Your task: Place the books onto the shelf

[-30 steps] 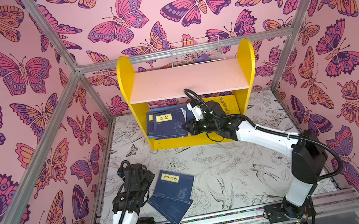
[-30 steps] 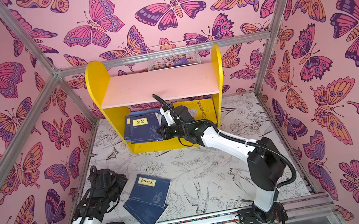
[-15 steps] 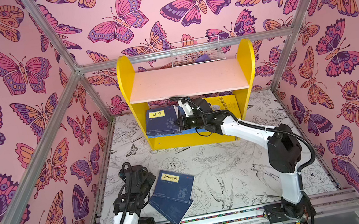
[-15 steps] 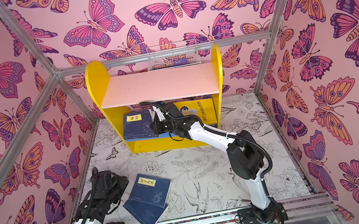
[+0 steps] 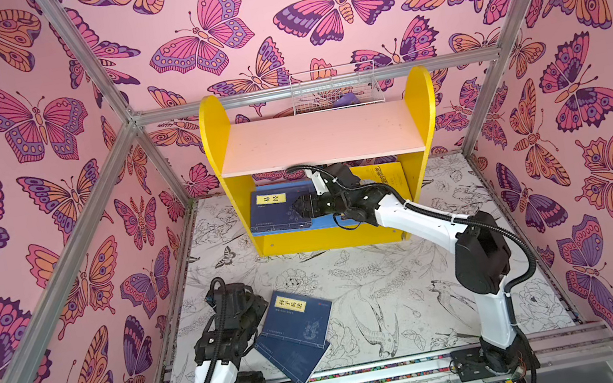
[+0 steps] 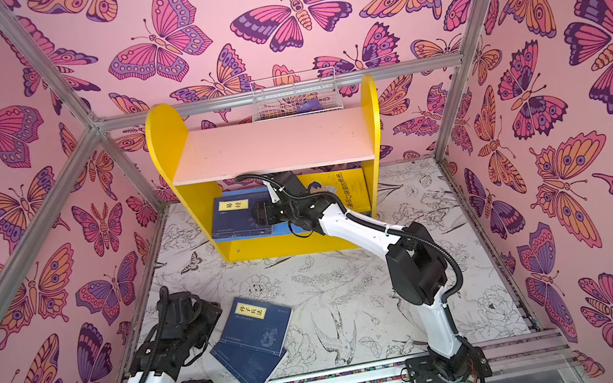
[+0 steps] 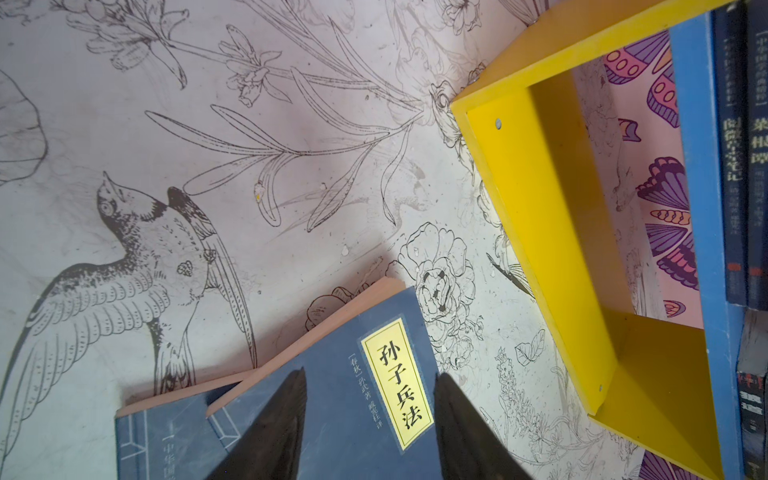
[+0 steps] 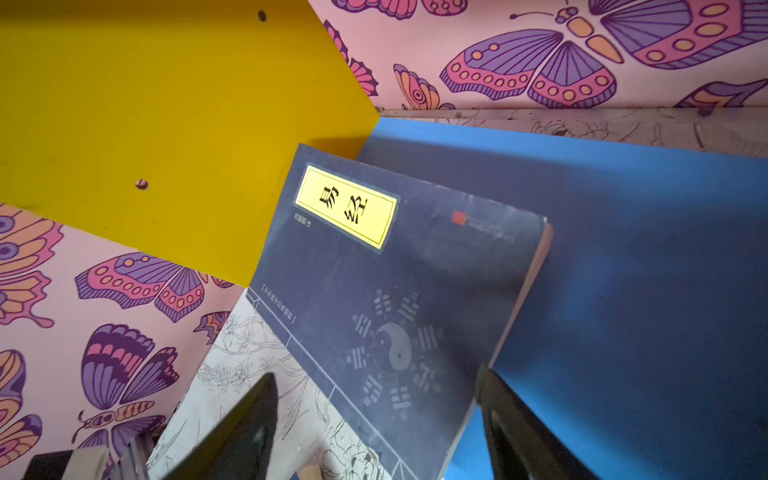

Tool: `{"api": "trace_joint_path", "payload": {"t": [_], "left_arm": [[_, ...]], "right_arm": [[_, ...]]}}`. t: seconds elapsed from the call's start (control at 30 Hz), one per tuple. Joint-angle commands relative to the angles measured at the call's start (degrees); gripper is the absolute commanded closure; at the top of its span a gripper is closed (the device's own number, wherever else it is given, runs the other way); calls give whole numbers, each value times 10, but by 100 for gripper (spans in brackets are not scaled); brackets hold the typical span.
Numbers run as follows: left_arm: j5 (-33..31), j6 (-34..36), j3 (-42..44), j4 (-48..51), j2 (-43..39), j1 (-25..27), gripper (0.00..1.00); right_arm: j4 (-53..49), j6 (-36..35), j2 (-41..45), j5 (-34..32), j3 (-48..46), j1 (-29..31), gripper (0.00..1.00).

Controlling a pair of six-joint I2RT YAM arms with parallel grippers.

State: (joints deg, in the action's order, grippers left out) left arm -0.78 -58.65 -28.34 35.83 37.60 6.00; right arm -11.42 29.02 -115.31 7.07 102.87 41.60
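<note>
Enclosure: pink butterfly walls [image 5: 32,120] on an aluminium frame [image 5: 165,115]. The table [image 5: 394,270] is printed with line-drawn birds and flowers.

Near the table's front-left corner, the left gripper [image 7: 370,372] hangs over two navy books. Its jaws stand apart and clamp nothing. The top book [image 5: 301,320] carries a yellow title label and lies cover up, askew on the lower book [image 5: 292,357]. The lower book reaches the table's front edge. In both top views the gripper body sits just beside the left edge of this pair.

The shelf [image 5: 214,140] stands at the middle of the table's far edge. Its pink upper board [image 5: 319,142] is bare. On the left part of the blue lower board [image 5: 323,223] a navy book [image 5: 274,212] with a yellow label and a yin-yang cover lies face up. It rests on a stack of navy books [image 7: 733,166] with spines to the front. Whether it lies flat or tilted cannot be told.

The right gripper [image 8: 376,371] reaches under the upper board to that book's right edge. Its jaws are wide apart and hold nothing. One finger is just beside the page edge; contact cannot be confirmed.

A yellow book [image 5: 387,183] lies on the right part of the lower board.

A white wire basket [image 5: 334,89] sits behind the shelf, right of its middle.
</note>
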Motion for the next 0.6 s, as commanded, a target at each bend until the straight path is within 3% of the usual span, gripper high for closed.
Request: {"api": "trace_joint_path", "payload": {"t": [0.0, 0.27, 0.57], "left_arm": [[9, -4, 1, -2, 1, -3, 48], [13, 1, -4, -5, 8, -3, 48], [16, 0, 5, -15, 14, -2, 47]], "right_arm": [[-23, -29, -5, -43, 45, 2, 21], [-53, -66, 13, -73, 29, 27, 25], [-86, -114, 48, -86, -29, 45, 22]]}}
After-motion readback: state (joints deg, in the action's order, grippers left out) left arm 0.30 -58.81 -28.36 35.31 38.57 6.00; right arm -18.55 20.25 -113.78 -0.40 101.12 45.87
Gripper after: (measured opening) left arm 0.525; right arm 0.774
